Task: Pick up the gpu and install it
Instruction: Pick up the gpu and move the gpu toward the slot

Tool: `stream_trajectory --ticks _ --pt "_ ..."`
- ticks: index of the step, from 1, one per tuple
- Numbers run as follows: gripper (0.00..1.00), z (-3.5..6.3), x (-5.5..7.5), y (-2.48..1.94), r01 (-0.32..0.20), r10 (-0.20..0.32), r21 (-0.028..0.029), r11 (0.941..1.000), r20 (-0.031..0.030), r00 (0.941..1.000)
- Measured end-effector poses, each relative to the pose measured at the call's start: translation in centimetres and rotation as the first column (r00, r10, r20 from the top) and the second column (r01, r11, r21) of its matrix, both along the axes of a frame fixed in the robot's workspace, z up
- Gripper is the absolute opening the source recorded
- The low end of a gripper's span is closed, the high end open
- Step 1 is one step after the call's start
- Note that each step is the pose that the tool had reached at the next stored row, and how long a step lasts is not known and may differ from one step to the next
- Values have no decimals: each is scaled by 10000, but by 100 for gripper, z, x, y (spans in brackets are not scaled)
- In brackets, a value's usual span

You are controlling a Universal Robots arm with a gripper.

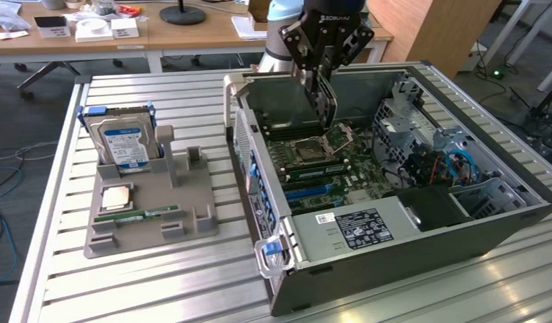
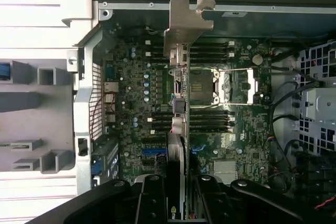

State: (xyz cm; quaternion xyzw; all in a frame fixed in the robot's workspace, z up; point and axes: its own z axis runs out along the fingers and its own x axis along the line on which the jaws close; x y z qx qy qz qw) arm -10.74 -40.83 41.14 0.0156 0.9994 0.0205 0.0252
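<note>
My gripper (image 1: 323, 70) hangs over the open computer case (image 1: 491, 222), shut on the gpu (image 1: 326, 101). The gpu is a thin dark card held on edge, its lower end well above the motherboard (image 1: 321, 168) near the CPU socket (image 1: 312, 149). In the wrist view the gpu (image 2: 178, 103) runs edge-on away from my gripper (image 2: 181, 195), with its silver end bracket (image 2: 186, 24) at the far end by the case wall. Under the card lie the motherboard (image 2: 136, 93), the CPU socket (image 2: 202, 87) and a blue slot (image 2: 155, 153).
On the exterior view's left a grey holder (image 1: 150, 222) carries an upright blue-labelled hard drive (image 1: 123, 141), a CPU (image 1: 117, 196) and a green RAM stick (image 1: 136, 216). Case and holder rest on a slatted metal table (image 1: 168, 289). Drive cages and cables (image 1: 437, 161) fill the case's right side.
</note>
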Motion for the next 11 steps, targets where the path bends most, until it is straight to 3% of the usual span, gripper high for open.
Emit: stream_trajectory --ticks 11 --pt "26 0 187 0 1 -1 0 10000 0 10000"
